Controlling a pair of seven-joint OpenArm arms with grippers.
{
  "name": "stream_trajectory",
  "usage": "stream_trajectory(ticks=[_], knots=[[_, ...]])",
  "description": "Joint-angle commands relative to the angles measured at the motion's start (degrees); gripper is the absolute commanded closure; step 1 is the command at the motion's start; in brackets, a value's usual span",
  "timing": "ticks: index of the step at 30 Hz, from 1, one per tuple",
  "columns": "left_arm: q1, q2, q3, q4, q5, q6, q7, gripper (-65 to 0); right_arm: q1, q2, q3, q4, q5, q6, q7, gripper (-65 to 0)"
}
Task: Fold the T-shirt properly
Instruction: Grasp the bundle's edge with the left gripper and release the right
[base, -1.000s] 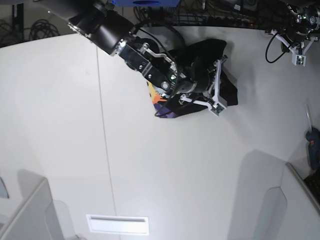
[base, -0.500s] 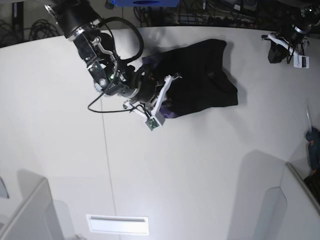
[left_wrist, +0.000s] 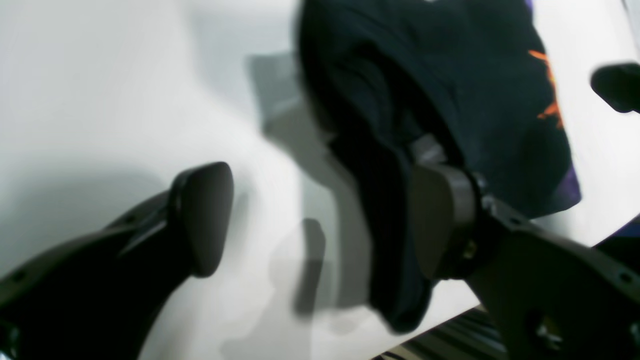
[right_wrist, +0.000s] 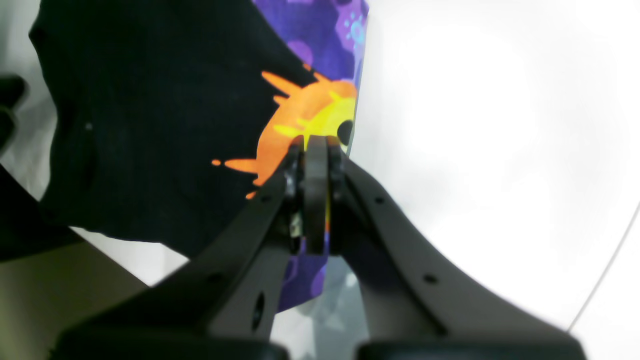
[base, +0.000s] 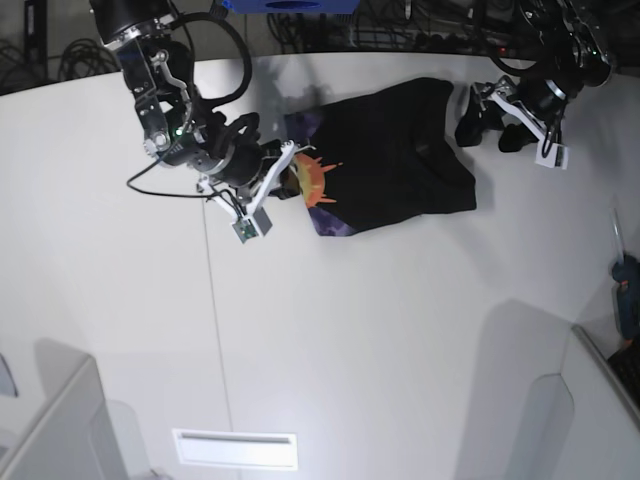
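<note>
Base view shows the T-shirt (base: 395, 160) lying bunched on the white bench (base: 380, 330), toward its far edge, with no readable writing or brand anywhere on it. Its cloth is soft, matte black and creased into loose folds, and the edge facing the right end effector (base: 287, 183) is turned over to bare a glossy-looking print: an orange and yellow sun with ragged rays on a purple ground. From the right wrist camera, the right end effector (right_wrist: 316, 150) has its 2 dark fingers pressed together in the air above that printed edge of the T-shirt (right_wrist: 165, 115), holding nothing. On the opposite side of the T-shirt, the left end effector (base: 492, 120) sits at the garment's far corner. From the left wrist camera, the left end effector (left_wrist: 320, 220) is spread wide, with rounded, smooth black pads (left_wrist: 202, 215); 1 finger hovers above the black fold of the T-shirt (left_wrist: 450, 85), the other stands apart over bare bench (left_wrist: 100, 100).
</note>
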Motion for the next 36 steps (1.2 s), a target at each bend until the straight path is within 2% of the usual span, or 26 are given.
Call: stream_trajectory(ticks=[1,4,6,12,17,21,22,24,27,28,31,34,36], knots=[[0.0,0.1,0.8,0.4,-1.3,-0.5,-0.7,-52.5,0.4,0.1,1.0,1.2,0.8,1.6,1.1,0.0],[-0.1,0.7,2.9,-1.3,-1.3,-0.5,-0.8,-52.5,-0.8,-0.3,3.1,1.2,0.8,4.7,1.1,0.0],[-0.8,0.9,3.8,-2.5,-1.3,-0.5,-0.8,-52.5,-1.4,-0.3,4.2,1.2,0.8,5.5,1.1,0.0],[-3.6,2.1,4.4,-5.9,-1.3,-0.5,-0.8,-52.5,-2.0,0.0,5.0,1.2,0.8,5.6,1.1,0.0],[-4.7,2.0,8.6,-6.3,-1.2,-0.5,-0.8,-52.3,-2.6,0.0,5.1,1.2,0.8,5.6,1.1,0.0],[-4.7,1.8,11.6,-6.4,-1.2,3.6,-0.8,-51.0,-2.7,0.0,5.1,1.2,0.8,5.6,1.1,0.0],[-4.8,1.8,12.2,-6.4,-1.2,4.6,-0.8,-47.1,-2.7,0.0,5.1,1.2,0.8,5.6,1.1,0.0],[-4.9,1.8,12.4,-6.4,-1.2,5.7,-0.8,-33.9,-2.7,0.0,5.6,1.2,0.8,5.6,1.2,0.0],[-4.9,1.8,12.5,-6.4,-1.2,6.2,-0.8,-6.6,-3.2,-0.4,8.4,1.2,0.8,5.6,1.2,0.0],[-4.9,1.8,12.5,-6.4,-1.2,6.2,-0.8,0.0,-3.4,-0.4,9.2,1.2,0.8,5.7,1.2,0.0],[-4.9,1.7,12.6,-6.2,0.0,8.5,-0.8,0.0,-4.6,-0.4,11.4,1.2,0.8,5.7,4.0,0.0],[-6.0,1.7,13.1,-6.0,4.2,11.5,-0.3,0.0,-6.4,-0.4,14.3,1.5,0.8,5.7,7.1,0.0],[-6.6,0.5,15.7,-6.0,7.3,11.5,-0.3,0.0,-7.6,-0.4,15.9,1.5,0.8,5.7,8.6,0.0]])
